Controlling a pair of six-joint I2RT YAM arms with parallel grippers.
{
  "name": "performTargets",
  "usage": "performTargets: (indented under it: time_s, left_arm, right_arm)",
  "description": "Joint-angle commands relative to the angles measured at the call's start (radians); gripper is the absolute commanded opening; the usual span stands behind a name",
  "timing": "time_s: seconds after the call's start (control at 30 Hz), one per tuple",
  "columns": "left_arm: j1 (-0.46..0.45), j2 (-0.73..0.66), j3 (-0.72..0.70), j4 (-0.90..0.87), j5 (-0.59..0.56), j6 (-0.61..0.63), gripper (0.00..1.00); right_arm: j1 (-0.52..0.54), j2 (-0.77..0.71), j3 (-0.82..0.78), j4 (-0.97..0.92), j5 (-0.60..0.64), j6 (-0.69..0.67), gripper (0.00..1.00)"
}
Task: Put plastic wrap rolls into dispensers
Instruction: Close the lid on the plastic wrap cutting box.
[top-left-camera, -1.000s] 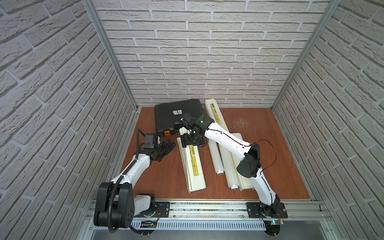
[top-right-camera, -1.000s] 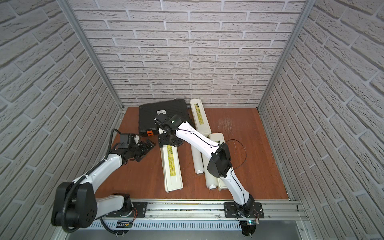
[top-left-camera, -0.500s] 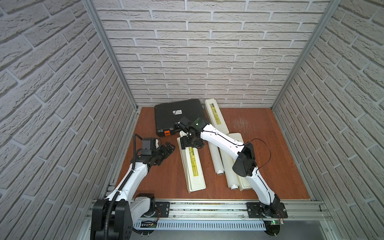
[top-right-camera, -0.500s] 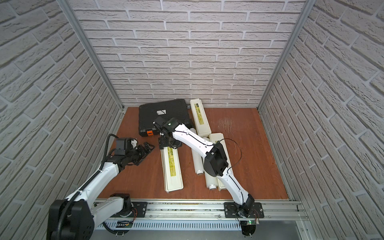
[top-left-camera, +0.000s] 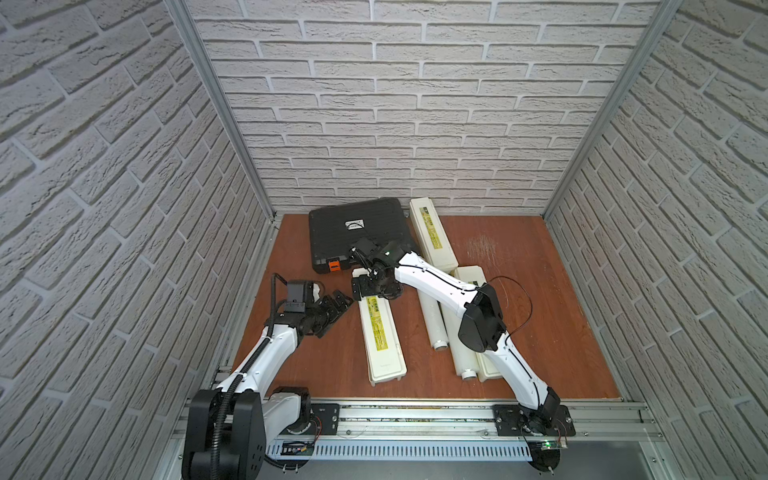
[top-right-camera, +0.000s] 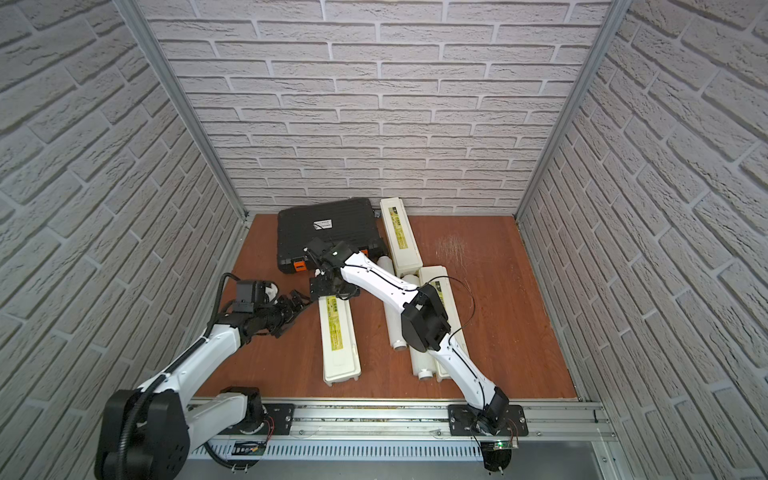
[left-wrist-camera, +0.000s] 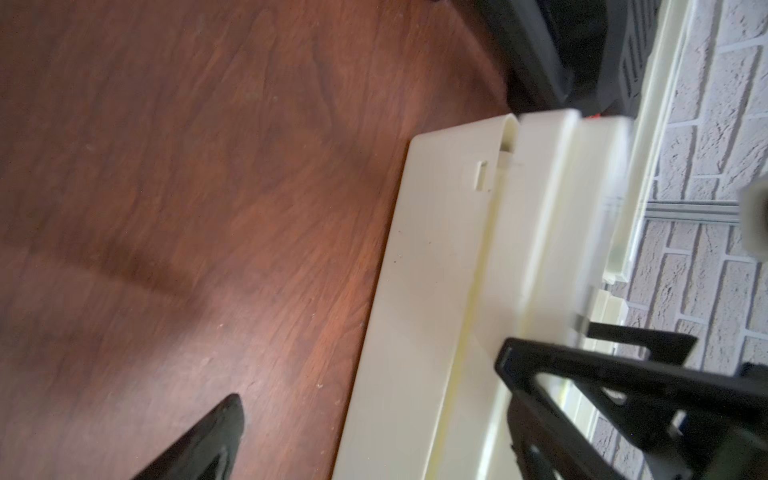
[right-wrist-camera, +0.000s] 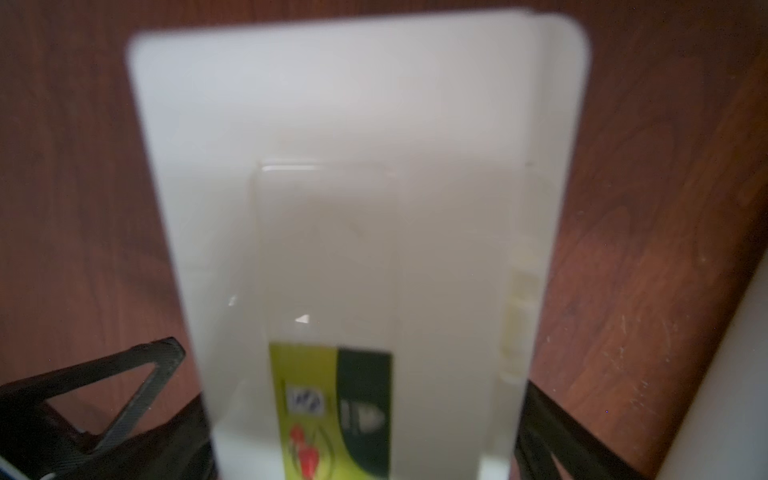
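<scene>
A cream dispenser (top-left-camera: 380, 332) with a yellow-green label lies lid shut at the left of the wooden floor. My right gripper (top-left-camera: 374, 286) stands open astride its far end; in the right wrist view the black fingers (right-wrist-camera: 145, 374) flank the box (right-wrist-camera: 353, 208) without pressing it. My left gripper (top-left-camera: 338, 301) is open just left of that dispenser, whose side (left-wrist-camera: 424, 291) lies between the jaws in the left wrist view. Two plastic wrap rolls (top-left-camera: 432, 324) (top-left-camera: 457, 349) lie side by side under the right arm. A second dispenser (top-left-camera: 432, 232) lies at the back, a third (top-left-camera: 469, 276) at the right.
A black case (top-left-camera: 357, 228) with orange latches sits at the back left, close behind the right gripper. In a top view a roll's end (top-right-camera: 384, 264) shows beside the right arm. Brick walls close in three sides; the arm rail (top-left-camera: 415, 415) runs along the front.
The right gripper's jaws have spread wider around the dispenser's far end. The left gripper has shifted slightly toward the front. The dispenser's lid has come down and shifted left onto its base.
</scene>
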Motion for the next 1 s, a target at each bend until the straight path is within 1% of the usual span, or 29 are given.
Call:
performTargets:
  time_s: [0.0,0.23,0.37,0.47,0.7,0.87,0.97]
  left_arm:
    - [-0.001,0.019,-0.005,0.035,0.012,-0.009,0.98]
    - [-0.009,0.023,0.013,0.046,0.027,-0.006,0.98]
    - [-0.018,0.029,0.027,0.052,0.035,0.002,0.98]
    - [-0.020,0.071,0.044,0.058,0.038,0.010,0.98]
    - [-0.019,0.178,0.115,0.104,0.057,0.039,0.98]
    - [-0.020,0.253,0.167,0.118,0.068,0.047,0.98]
    - [-0.019,0.274,0.192,0.123,0.078,0.050,0.98]
  right_arm:
    - [0.006,0.010,0.019,0.049,-0.011,0.019,1.00]
    - [-0.009,-0.034,-0.001,0.059,-0.018,0.016,1.00]
    - [-0.032,-0.102,-0.092,0.116,-0.035,0.020,1.00]
    - [-0.046,-0.143,-0.154,0.164,-0.056,0.020,1.00]
    - [-0.066,-0.179,-0.203,0.178,-0.124,0.005,1.00]
    - [-0.091,-0.229,-0.314,0.248,-0.152,0.031,1.00]
    - [-0.095,-0.278,-0.371,0.308,-0.140,0.012,1.00]
